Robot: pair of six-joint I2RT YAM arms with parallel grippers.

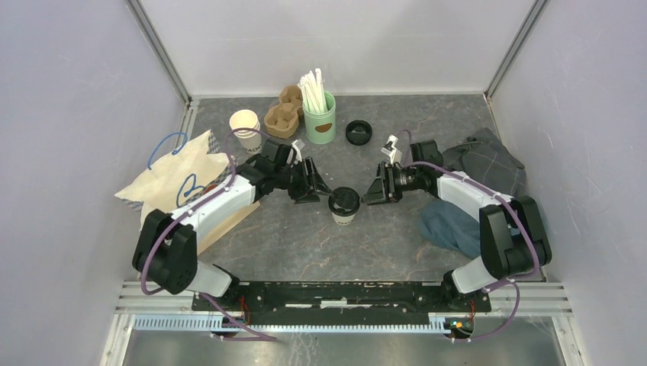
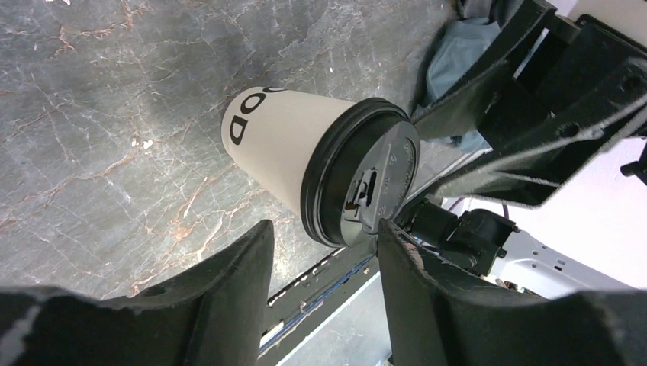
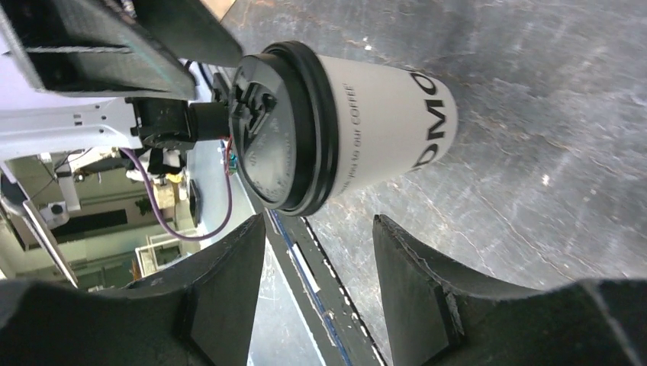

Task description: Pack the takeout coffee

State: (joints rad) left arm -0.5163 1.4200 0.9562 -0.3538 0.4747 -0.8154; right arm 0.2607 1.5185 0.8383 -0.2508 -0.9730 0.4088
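The takeout coffee (image 1: 344,206), a white paper cup with dark print and a black lid, stands upright on the dark table between my two grippers. My left gripper (image 1: 314,191) hovers just left of it, open and holding nothing. My right gripper (image 1: 376,191) sits just right of it, also open and holding nothing. In the left wrist view the takeout coffee (image 2: 290,152) lies just beyond the left gripper (image 2: 324,229), apart from both fingers. In the right wrist view the takeout coffee (image 3: 381,114) likewise lies just past the right gripper (image 3: 319,221).
A paper bag with blue handles (image 1: 179,183) lies flat at the left. At the back stand a lidless white cup (image 1: 245,126), a cardboard cup carrier (image 1: 282,114), a green holder of straws (image 1: 319,114) and a loose black lid (image 1: 358,132). Grey cloth (image 1: 481,164) and blue cloth (image 1: 450,225) lie at the right.
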